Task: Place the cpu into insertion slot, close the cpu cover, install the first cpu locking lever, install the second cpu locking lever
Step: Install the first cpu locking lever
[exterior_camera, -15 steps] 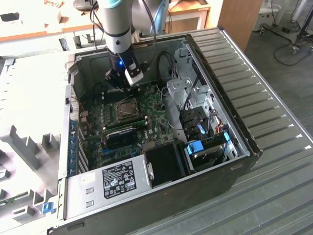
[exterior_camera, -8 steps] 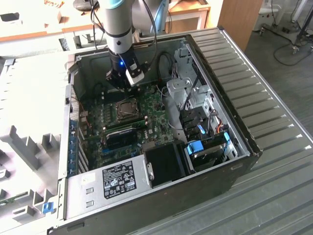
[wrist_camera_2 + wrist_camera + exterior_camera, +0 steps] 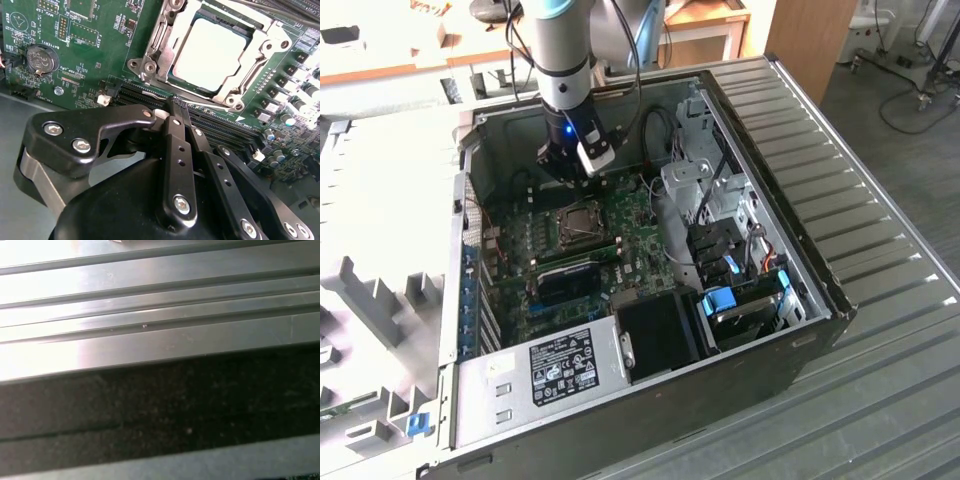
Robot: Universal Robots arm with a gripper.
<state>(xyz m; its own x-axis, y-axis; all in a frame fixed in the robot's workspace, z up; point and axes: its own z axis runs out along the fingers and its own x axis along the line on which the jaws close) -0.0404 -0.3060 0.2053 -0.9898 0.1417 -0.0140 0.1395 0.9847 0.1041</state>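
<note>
Exterior view gives you the gripper (image 3: 582, 168) low inside the case (image 3: 740, 385), just beside the slot (image 3: 561, 226); second wrist view shows you the cpu (image 3: 212, 50) seated under the lowered cover (image 3: 167, 27), gripper (image 3: 175, 105) fingers pressed together on nothing, levers unclear, memory slots (image 3: 225, 120) close by; first wrist view offers ribbed metal (image 3: 160, 340).

Exterior view high; second wrist view near motherboard (image 3: 100, 50).

Ribbed grey metal panel (image 3: 160, 315), bright glare across part, dark speckled band (image 3: 160, 410) alongside, pale grey strip (image 3: 210, 460) beyond
</note>
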